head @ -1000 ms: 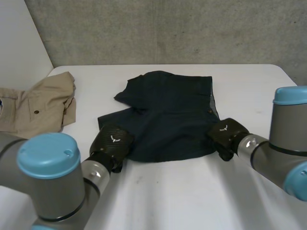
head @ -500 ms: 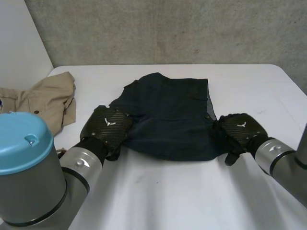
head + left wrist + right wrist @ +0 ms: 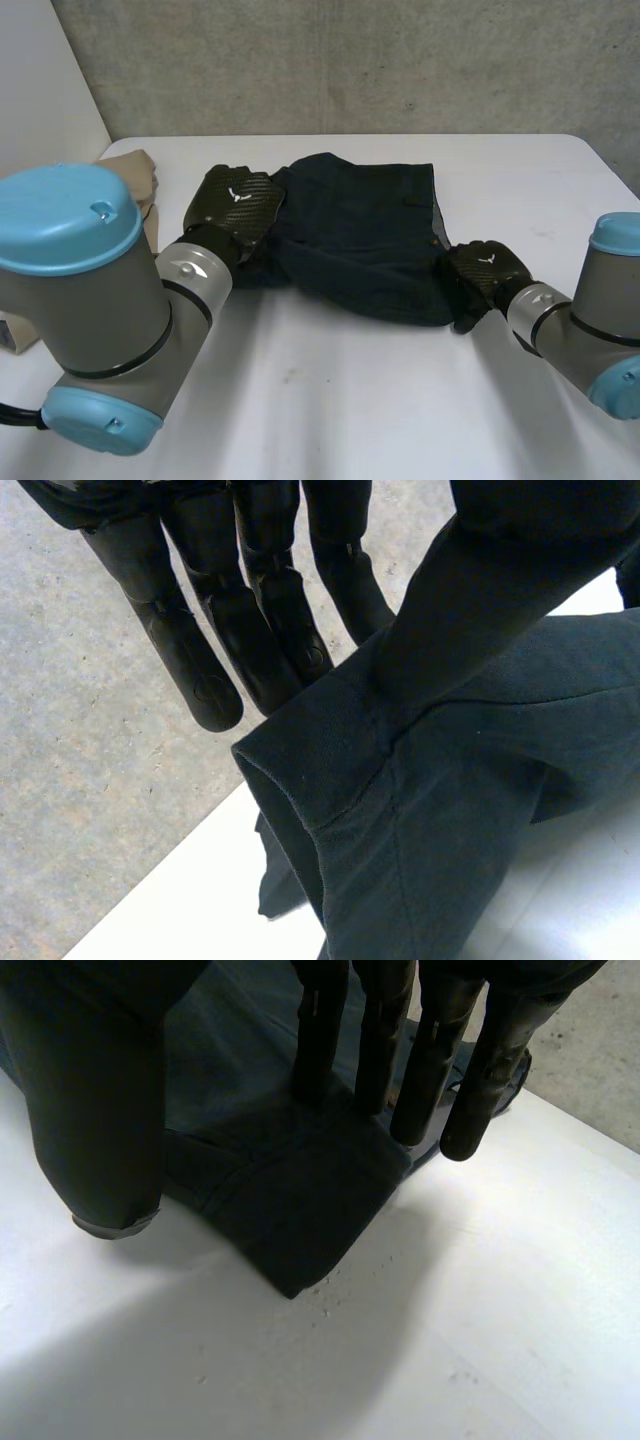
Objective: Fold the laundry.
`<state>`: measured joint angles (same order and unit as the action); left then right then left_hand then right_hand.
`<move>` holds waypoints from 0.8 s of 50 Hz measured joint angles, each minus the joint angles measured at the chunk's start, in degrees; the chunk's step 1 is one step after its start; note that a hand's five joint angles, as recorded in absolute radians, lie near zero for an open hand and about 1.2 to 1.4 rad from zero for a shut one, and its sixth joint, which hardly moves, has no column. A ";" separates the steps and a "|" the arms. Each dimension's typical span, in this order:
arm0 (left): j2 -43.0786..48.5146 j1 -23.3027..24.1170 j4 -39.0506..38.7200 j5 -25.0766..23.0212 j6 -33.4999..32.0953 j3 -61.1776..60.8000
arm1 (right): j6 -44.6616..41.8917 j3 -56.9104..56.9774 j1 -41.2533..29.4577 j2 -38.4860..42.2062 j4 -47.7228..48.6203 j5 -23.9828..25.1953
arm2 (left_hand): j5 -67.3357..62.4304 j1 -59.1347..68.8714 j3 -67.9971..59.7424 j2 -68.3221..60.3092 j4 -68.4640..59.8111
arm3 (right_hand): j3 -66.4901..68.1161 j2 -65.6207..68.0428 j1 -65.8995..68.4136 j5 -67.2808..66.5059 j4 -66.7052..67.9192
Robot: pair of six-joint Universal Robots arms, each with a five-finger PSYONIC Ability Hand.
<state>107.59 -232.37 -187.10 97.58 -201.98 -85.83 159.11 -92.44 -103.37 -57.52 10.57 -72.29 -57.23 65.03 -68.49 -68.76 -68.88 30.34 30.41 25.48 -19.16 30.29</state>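
Note:
A dark navy garment (image 3: 360,240) lies partly folded in the middle of the white table (image 3: 400,400). My left hand (image 3: 235,205) is at its left edge, lifted off the table, and is shut on it. In the left wrist view the cloth (image 3: 450,810) is pinched between the thumb and the straight fingers (image 3: 190,650) and hangs down from them. My right hand (image 3: 485,272) rests at the garment's near right corner. In the right wrist view that corner (image 3: 290,1210) lies flat on the table under straight fingers (image 3: 375,1020), with the thumb well apart: the hand is open.
A beige garment (image 3: 135,170) lies at the table's left side, mostly hidden behind my left arm (image 3: 90,290). Bare white tabletop stretches along the near side. A grey wall (image 3: 350,60) stands behind the table's far edge.
My left hand has risen and moved away from me, carrying the garment's left edge with it. The right hand has let go of the near right corner and opened.

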 measured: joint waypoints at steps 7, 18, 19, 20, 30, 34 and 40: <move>1.11 -0.64 -0.05 0.05 0.19 2.07 | 0.04 2.86 -1.23 2.23 0.28 -1.73 | 0.00 0.00 0.00 0.00 -0.03 | 2.65 2.74 1.73 -2.49 2.55; 2.26 -2.89 0.02 0.15 0.81 3.59 | -0.16 7.03 -2.42 4.89 -0.21 -3.12 | 0.00 0.00 0.00 0.00 -0.04 | 36.84 36.74 28.37 -35.08 37.07; 2.35 -3.08 0.11 0.14 0.91 3.50 | -0.27 7.40 -2.41 4.75 -0.52 -3.26 | 0.00 0.00 0.00 0.00 -0.04 | 37.35 36.96 28.70 -36.16 37.76; 2.39 -3.16 0.17 0.13 0.95 3.38 | -0.38 7.59 -2.36 4.47 -0.82 -3.35 | 0.00 0.00 0.00 0.00 -0.04 | 37.35 36.96 28.70 -36.16 37.76; 1.54 -2.78 3.94 -0.21 0.35 -1.92 | -8.00 7.72 -1.43 -6.48 -14.43 -1.30 | -0.44 0.00 0.00 0.00 -0.04 | 37.36 36.96 28.72 -37.64 38.00; -1.04 -2.10 9.48 -0.46 -0.07 -6.53 | -18.02 6.48 -0.20 -10.77 -25.67 0.15 | -0.44 0.00 0.00 0.00 -0.04 | 37.36 36.96 28.72 -37.64 38.00; -5.32 0.24 16.40 -0.70 -0.75 -12.13 | -33.99 2.24 2.80 -15.57 -42.53 0.06 | -0.44 0.00 0.00 0.00 -0.04 | 37.36 36.96 28.72 -37.64 38.01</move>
<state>102.28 -232.12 -170.69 96.88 -202.73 -97.96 125.11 -90.20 -100.57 -73.09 -31.96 -72.23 -57.67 65.03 -68.49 -68.77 -68.92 67.70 67.38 54.20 -56.81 68.30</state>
